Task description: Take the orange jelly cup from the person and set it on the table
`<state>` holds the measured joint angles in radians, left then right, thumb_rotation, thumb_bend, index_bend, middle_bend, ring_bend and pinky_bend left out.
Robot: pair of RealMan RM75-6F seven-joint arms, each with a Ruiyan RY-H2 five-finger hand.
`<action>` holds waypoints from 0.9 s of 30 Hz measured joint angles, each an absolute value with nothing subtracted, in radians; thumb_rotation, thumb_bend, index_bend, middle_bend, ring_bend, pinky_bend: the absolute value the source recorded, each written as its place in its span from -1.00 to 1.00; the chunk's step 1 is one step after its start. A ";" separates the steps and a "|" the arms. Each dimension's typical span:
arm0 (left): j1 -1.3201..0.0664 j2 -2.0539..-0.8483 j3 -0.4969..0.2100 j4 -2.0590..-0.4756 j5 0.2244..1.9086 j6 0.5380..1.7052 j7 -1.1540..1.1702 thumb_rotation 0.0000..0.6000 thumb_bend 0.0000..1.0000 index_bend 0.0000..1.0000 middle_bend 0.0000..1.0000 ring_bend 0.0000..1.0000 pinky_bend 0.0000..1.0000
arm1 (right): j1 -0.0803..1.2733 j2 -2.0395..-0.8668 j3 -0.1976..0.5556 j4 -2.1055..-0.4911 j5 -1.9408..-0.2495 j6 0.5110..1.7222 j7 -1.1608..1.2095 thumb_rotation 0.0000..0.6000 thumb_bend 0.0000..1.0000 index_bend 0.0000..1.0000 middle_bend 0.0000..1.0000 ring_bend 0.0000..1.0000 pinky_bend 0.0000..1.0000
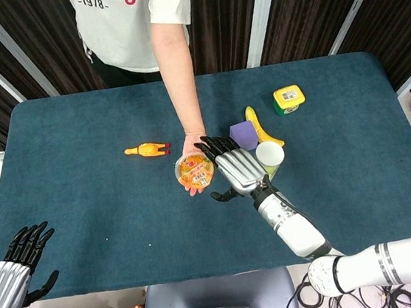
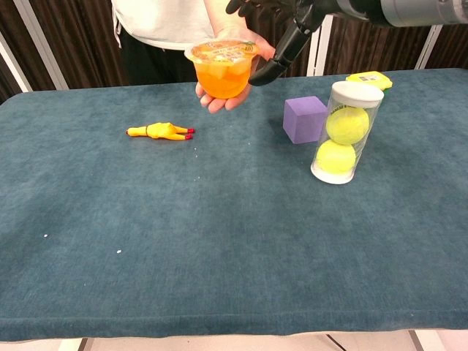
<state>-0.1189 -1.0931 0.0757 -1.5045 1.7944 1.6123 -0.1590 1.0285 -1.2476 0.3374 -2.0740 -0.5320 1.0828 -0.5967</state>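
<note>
The orange jelly cup (image 1: 194,171) (image 2: 222,69) rests in the person's upturned palm (image 1: 193,186), held above the middle of the blue table (image 1: 82,175). My right hand (image 1: 233,166) (image 2: 281,40) hovers just to the right of the cup with its fingers spread, close to it but not holding it. Its thumb (image 2: 272,64) points toward the cup's side. My left hand (image 1: 14,269) hangs open at the table's near left corner, holding nothing; it does not show in the chest view.
A clear tube of tennis balls (image 2: 341,131) (image 1: 270,157), a purple cube (image 2: 304,119) (image 1: 243,135), a banana (image 1: 258,124) and a yellow-lidded tub (image 1: 288,99) stand right of my right hand. A rubber chicken (image 1: 146,150) (image 2: 159,131) lies left of the person's arm (image 1: 179,75).
</note>
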 measured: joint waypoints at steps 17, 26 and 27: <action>-0.119 -1.093 0.081 -1.502 1.800 1.613 -0.160 1.00 -0.26 -1.00 -1.00 -1.00 -0.87 | 1.128 -1.396 0.345 -1.968 -0.476 1.148 -0.624 1.00 -0.71 -0.93 -0.92 -1.00 -0.90; -0.111 -1.091 0.083 -1.498 1.804 1.631 -0.164 1.00 -0.26 -1.00 -1.00 -1.00 -0.87 | 1.152 -1.493 0.350 -1.913 -0.505 1.258 -0.651 1.00 -0.71 0.14 -0.07 -0.09 0.03; -0.111 -1.091 0.083 -1.498 1.805 1.632 -0.164 1.00 -0.26 -1.00 -1.00 -1.00 -0.87 | 1.153 -1.500 0.347 -1.908 -0.509 1.262 -0.657 1.00 -0.71 0.18 -0.04 -0.04 0.08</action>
<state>-0.1107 -1.0913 0.0828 -1.4982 1.8055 1.6317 -0.1643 1.1528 -1.5000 0.3474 -1.9083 -0.5086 1.2623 -0.6571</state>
